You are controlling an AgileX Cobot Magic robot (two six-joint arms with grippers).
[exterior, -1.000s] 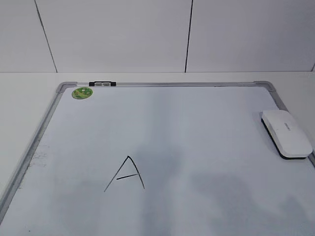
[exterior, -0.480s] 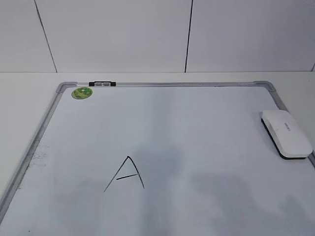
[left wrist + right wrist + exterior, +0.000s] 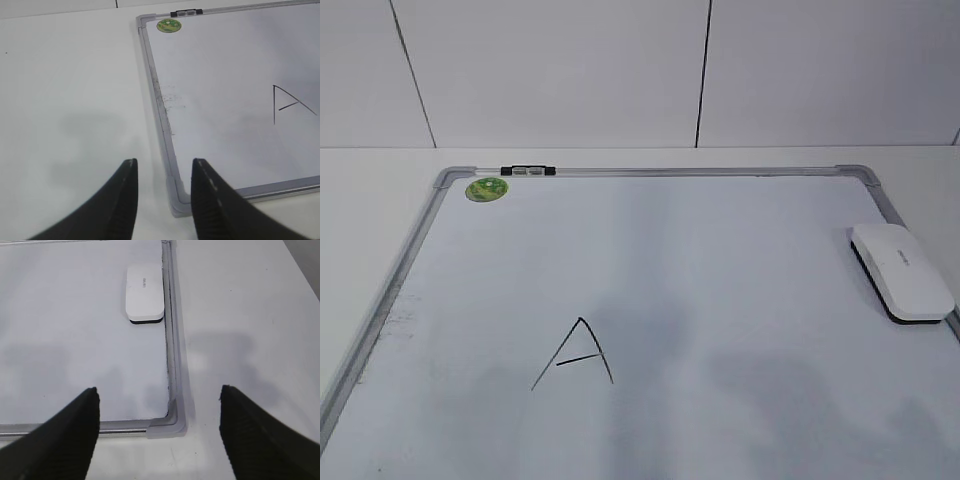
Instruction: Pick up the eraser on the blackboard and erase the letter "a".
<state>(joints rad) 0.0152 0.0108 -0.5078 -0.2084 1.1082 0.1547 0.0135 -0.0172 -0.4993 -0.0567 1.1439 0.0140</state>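
The eraser (image 3: 902,272), a white oblong block with a dark underside, lies on the blackboard (image 3: 410,255) against its right frame; it also shows in the right wrist view (image 3: 145,291). The letter "a" is in view: a large angular capital "A" (image 3: 575,355) drawn at the board's lower middle. My right gripper (image 3: 159,389) is open and empty above the board's near right corner (image 3: 171,340), well short of the eraser. My left gripper (image 3: 165,162) is open and empty over the near left corner of the board (image 3: 160,105). Neither gripper shows in the exterior view.
A round green magnet (image 3: 487,188) sits at the board's far left corner, next to a black-and-silver clip (image 3: 527,171) on the far edge. Smudges mark the board near its left frame (image 3: 172,97). White table surrounds the board; a white wall stands behind.
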